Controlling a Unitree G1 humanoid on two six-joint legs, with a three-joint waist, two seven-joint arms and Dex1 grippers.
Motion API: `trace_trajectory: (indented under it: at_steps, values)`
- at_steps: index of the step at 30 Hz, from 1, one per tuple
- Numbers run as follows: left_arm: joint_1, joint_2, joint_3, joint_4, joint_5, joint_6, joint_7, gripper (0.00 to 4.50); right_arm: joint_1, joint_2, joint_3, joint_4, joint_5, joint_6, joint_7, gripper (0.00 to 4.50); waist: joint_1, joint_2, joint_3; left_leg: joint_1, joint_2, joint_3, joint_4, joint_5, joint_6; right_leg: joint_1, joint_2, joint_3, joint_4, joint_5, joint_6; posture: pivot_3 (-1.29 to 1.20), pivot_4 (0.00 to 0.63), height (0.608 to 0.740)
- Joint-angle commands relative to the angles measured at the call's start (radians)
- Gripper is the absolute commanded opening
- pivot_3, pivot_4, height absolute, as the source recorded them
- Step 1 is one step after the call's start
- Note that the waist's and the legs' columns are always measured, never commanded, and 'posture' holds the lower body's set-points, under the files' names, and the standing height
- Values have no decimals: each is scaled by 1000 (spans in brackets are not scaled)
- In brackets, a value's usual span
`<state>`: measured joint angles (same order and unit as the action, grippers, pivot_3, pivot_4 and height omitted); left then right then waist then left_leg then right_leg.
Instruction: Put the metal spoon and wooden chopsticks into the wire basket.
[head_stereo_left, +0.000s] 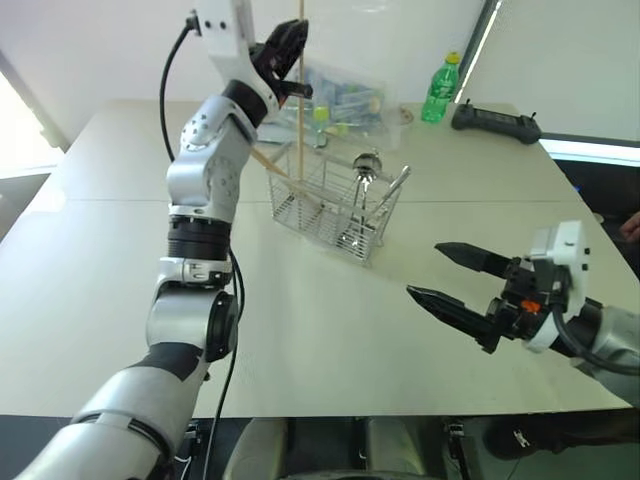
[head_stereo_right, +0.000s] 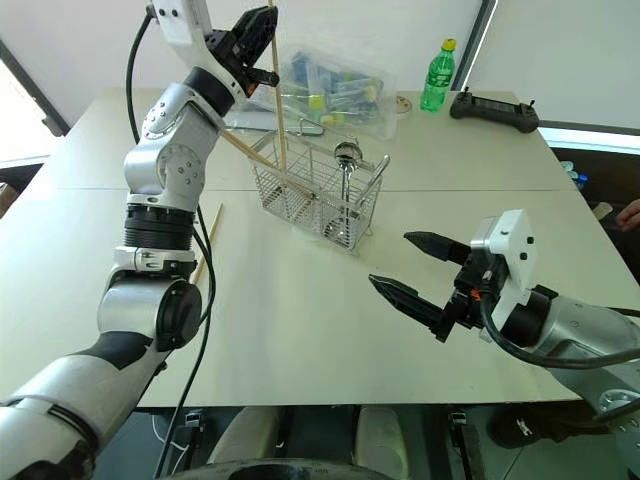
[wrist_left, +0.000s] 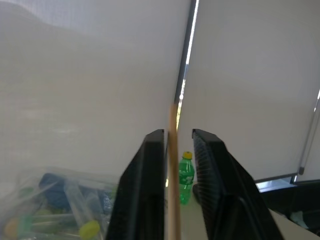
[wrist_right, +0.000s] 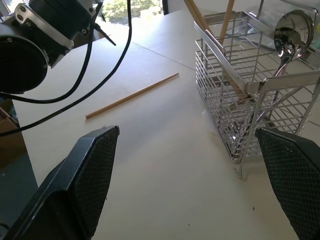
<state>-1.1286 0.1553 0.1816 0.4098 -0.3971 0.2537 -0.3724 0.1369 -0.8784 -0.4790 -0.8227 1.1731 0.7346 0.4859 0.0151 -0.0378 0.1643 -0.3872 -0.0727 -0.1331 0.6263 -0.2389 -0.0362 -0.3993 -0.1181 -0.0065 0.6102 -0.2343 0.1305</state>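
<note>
One chopstick (head_stereo_right: 277, 90) upright in basket (head_stereo_right: 320, 190) (spoon (head_stereo_right: 346, 165) inside), another (head_stereo_right: 207, 243) on table (head_stereo_right: 300, 320)

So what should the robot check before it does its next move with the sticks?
1. Upright chopstick reaching down into the wire basket: ok.
2. Left gripper let go: cannot tell; the jaws stand slightly apart around the stick.
3. Metal spoon in the basket: ok, bowl up.
4. A second chopstick leaning in the basket: ok.
5. All sticks in: not ok, one chopstick lies on the table.
6. Right gripper ready: ok, open, holding nothing.
</note>
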Motion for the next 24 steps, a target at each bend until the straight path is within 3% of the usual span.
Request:
trace_trajectory:
  at_steps: [1, 4, 10, 16, 19, 21, 24]
  values:
    - [-18, 5, 17, -77, -31, 18, 3, 2477, -18, 0, -12, -13, 23, -22, -6, 4500, 0, 0, 0, 0, 0, 0, 0, 0, 0, 0, 0, 0, 0, 0, 0, 0, 150, 725]
    - [-36, 17, 36, -101, -74, 74, 8, 3945, -34, 0, 0, -3, 21, -21, -9, 4500, 0, 0, 0, 0, 0, 0, 0, 0, 0, 0, 0, 0, 0, 0, 0, 0, 150, 725]
    - [-147, 106, 106, -95, -154, 212, 31, 3945, -66, 3, 36, 14, 11, -17, -13, 4500, -2, 0, 1, 0, 0, 0, 0, 0, 0, 0, 1, 0, 0, 0, 0, 0, 150, 725]
    - [-390, 296, 163, 122, -170, 334, 18, 3945, -79, 3, 57, 24, 11, -16, -13, 4500, -3, 1, 1, 0, -1, 0, 0, -1, 1, 0, 1, 0, 0, 0, 0, 0, 150, 725]
    - [-497, 433, 8, 346, 27, 412, 24, 3945, -85, 4, 69, 33, 5, -19, -8, 4500, -3, 1, 1, 1, -2, 0, -1, -1, 2, 0, 1, 0, -1, -3, 4, 0, 150, 725]
    - [-480, 493, -129, 427, 169, 395, -20, 3945, -87, 1, 78, 34, -7, -19, 0, 4500, -3, 4, -1, 3, -2, 1, -1, -1, 2, 2, 1, 0, 0, -3, 5, 0, 150, 725]
    - [-453, 520, -166, 522, 227, 414, -38, 3945, -72, -7, 82, 26, -31, -21, 25, 4500, 0, 6, 0, 13, 0, 2, -4, -1, 2, 10, 0, 0, -1, -4, 5, 0, 150, 725]
